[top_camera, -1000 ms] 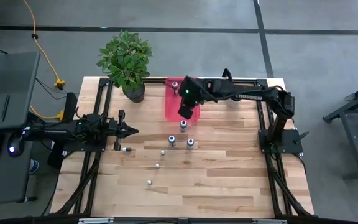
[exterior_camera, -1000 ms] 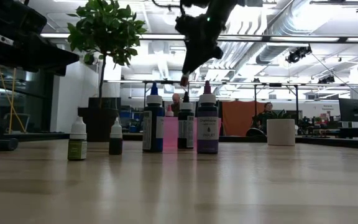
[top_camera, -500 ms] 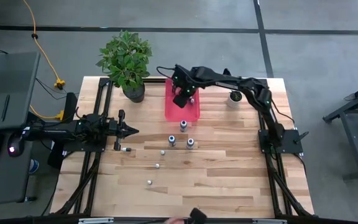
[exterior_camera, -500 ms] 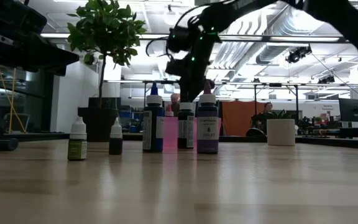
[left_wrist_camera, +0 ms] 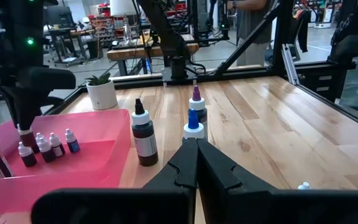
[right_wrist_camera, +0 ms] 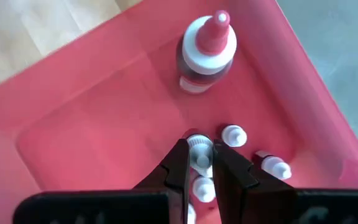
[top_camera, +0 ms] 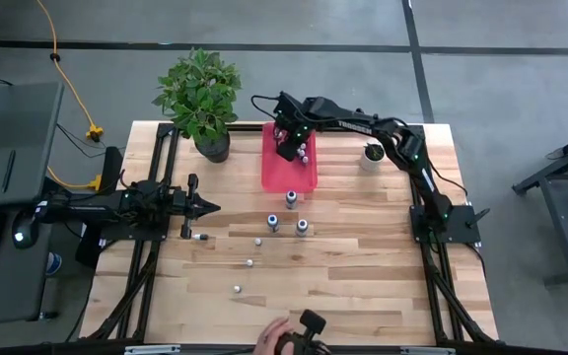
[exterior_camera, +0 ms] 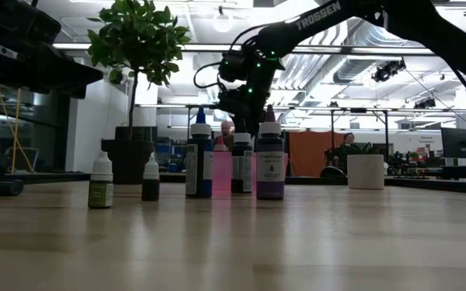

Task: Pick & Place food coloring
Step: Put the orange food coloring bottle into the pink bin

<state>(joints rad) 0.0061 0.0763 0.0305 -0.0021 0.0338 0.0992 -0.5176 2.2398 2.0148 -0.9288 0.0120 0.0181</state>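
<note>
Reaching farther back than a second ago, the right pincer (top_camera: pixel 286 150) has left the near end of the pink tray (top_camera: pixel 289 176) and now hangs over its far end, lowered among the small bottles there. A person's hand (top_camera: pixel 272 339) with a dark object has also come in at the near edge of the surface (top_camera: pixel 363 266).

The right pincer is nearly closed, its fingers (right_wrist_camera: pixel 178 163) clamped on a small white-capped food coloring bottle (right_wrist_camera: pixel 199 153) standing in the tray beside other little bottles (right_wrist_camera: pixel 234 135) and a taller red-tipped one (right_wrist_camera: pixel 205 53). The left pincer (top_camera: pixel 210 207) waits clenched and empty at the left side.

Three taller bottles (top_camera: pixel 291 199) stand on the surface just in front of the tray, with a few tiny ones (top_camera: pixel 249 263) scattered nearer.
</note>
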